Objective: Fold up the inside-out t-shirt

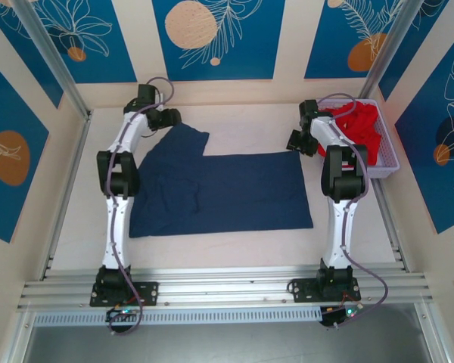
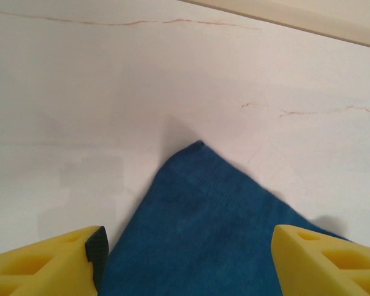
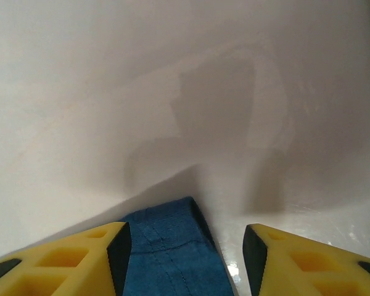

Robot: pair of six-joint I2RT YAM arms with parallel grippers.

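The navy t-shirt (image 1: 219,189) lies mid-frame, a rough rectangle, looking partly folded. The left gripper (image 1: 169,119) and right gripper (image 1: 296,142) straddle its upper corners, spread wide, clasping nothing; further folds remain.

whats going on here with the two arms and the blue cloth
Two arms are working on a navy t-shirt spread flat on the table. The left gripper sits at its far left corner and the right gripper at its far right corner, both open with cloth between the fingers, nothing lifted. A red garment lies in the basket at right.
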